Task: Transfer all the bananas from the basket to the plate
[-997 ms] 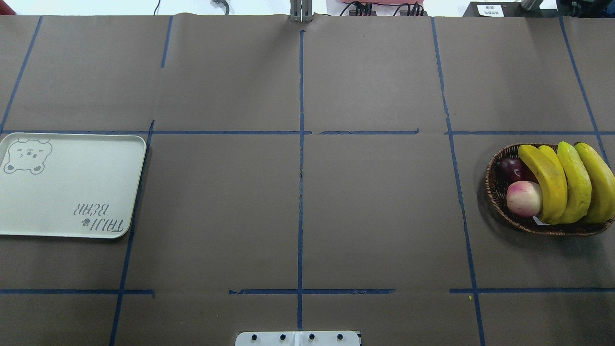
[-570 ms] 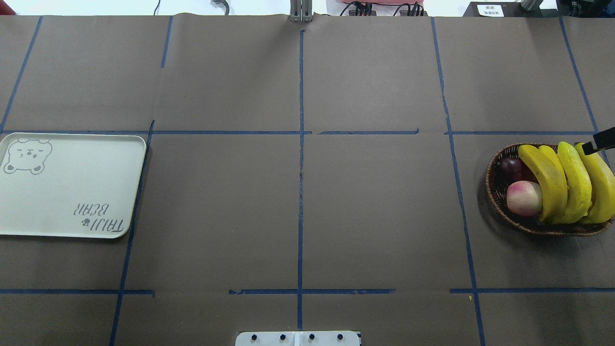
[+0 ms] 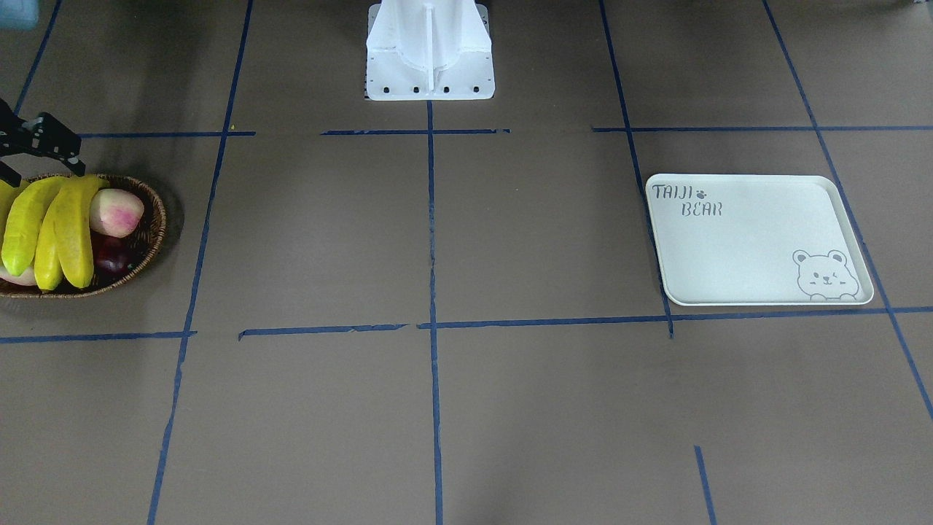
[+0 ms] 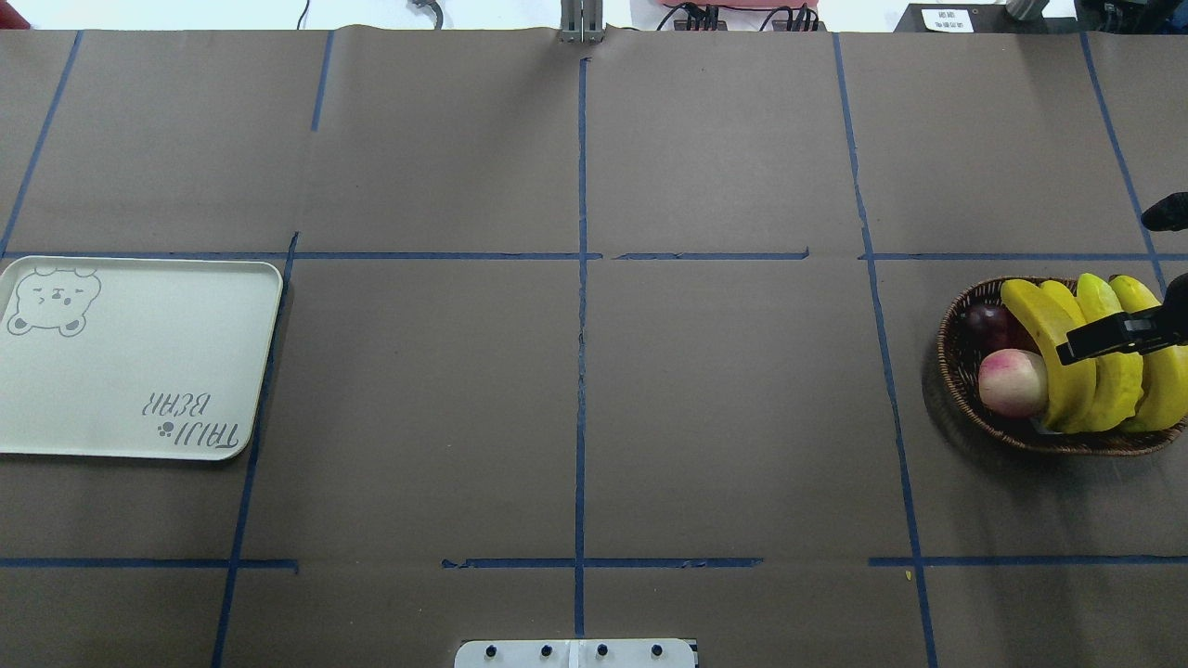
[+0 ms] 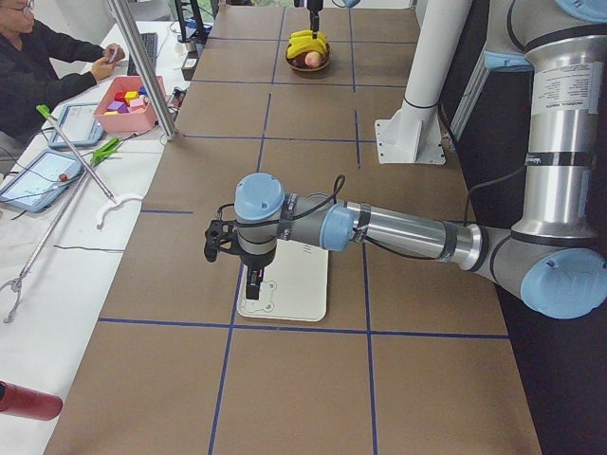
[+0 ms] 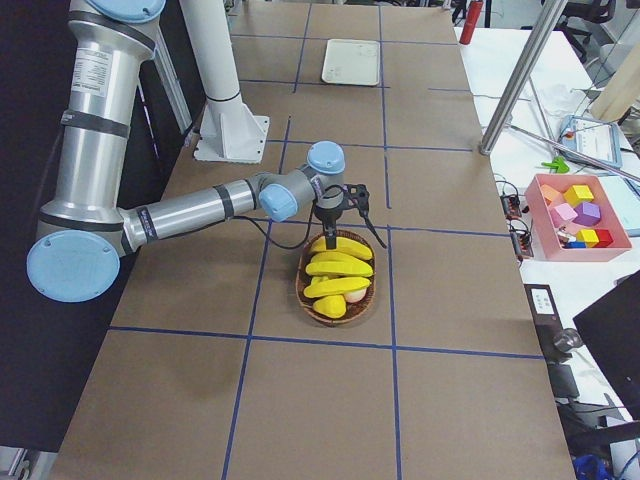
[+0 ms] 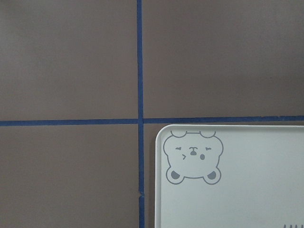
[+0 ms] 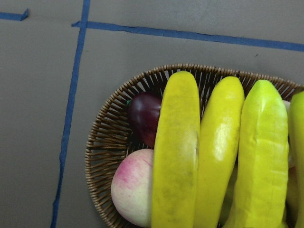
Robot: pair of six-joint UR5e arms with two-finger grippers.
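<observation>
None of the four bananas (image 8: 221,152) had left the basket (image 4: 951,366); the plate (image 4: 139,371) lay bare. The right gripper (image 3: 38,157) hovered spread and unladen above them; the left gripper was open and empty too.

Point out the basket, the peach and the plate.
basket (image 4: 952,364): overhead exterior view, on its left wicker wall.
peach (image 4: 1012,382): overhead exterior view, on the middle of its pink-white skin.
plate (image 4: 139,362): overhead exterior view, on the bare middle of its surface.
</observation>
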